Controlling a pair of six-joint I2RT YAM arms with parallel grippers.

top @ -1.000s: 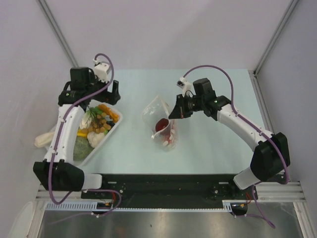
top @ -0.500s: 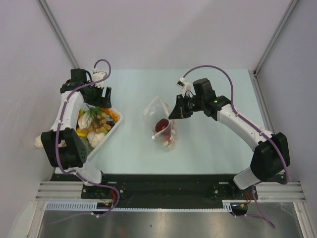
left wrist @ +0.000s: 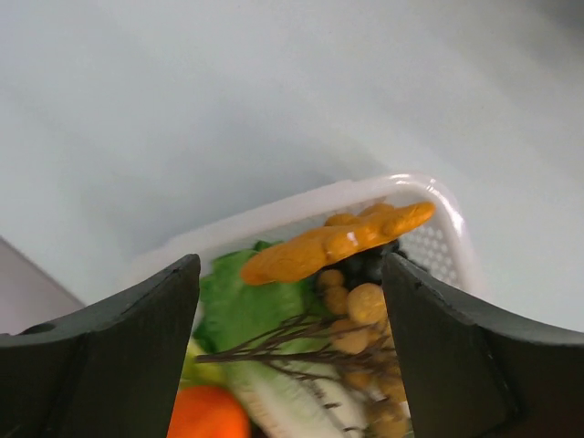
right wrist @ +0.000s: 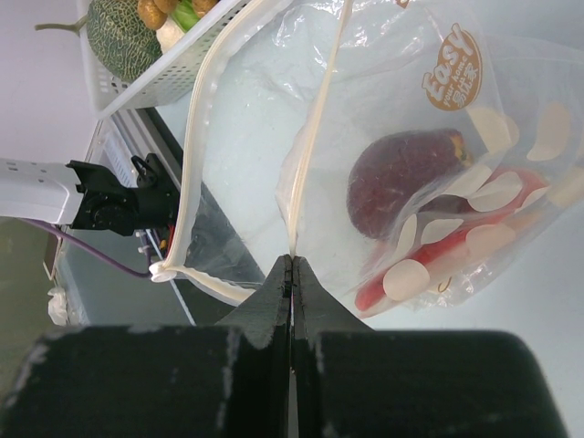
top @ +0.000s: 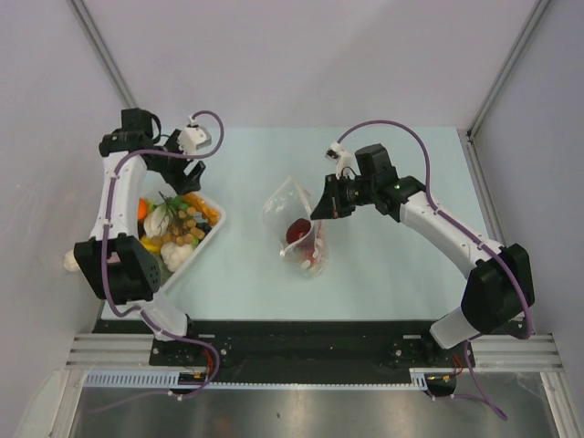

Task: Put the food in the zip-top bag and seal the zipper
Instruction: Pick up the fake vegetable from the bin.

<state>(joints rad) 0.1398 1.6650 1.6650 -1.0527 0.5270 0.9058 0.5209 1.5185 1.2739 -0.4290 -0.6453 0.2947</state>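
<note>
- Change: L arm has re-posed over the last sec. Its elbow folded back toward the L wall and the wrist swung to the far-R corner of the tray (top: 216, 222). The left gripper (top: 185, 176) now looks down over the tray's far end.
- L jaws came in a touch from widest, and are still closing. They're wide apart w/ nothing between them.
- R arm hasn't moved. The right gripper (right wrist: 292, 262) is clamped tight on one lip of the zipper (right wrist: 315, 137), holding the mouth up and apart from the other lip.
- Zip-top bag (top: 290, 208) is mid table (top: 392, 274), same spot and shape, well apart from the tray.
- Meaning (my read): no piece is in transit. You're lining up the next pick while R keeps the bag open. Seal is not started.
- Food so far: purple piece (right wrist: 401, 178) and red piece (right wrist: 392, 278) are in the bag. The rest is in the tray: orange piece (left wrist: 338, 245), tan cluster (left wrist: 360, 315), green leaf (left wrist: 242, 306).
- Bag axis: in the top view the long axis runs far-to-near w/ a slight slant. The food sits at the near end and the clear empty part is at the far end, so I judge the mouth is at the far/up side. Exact facing is hard to tell.
- Orange piece: long axis slants low-L to high-R in the L wrist view, running roughly from one L finger toward the other. You'd prob need a wrist turn to close across its narrow side.
</note>
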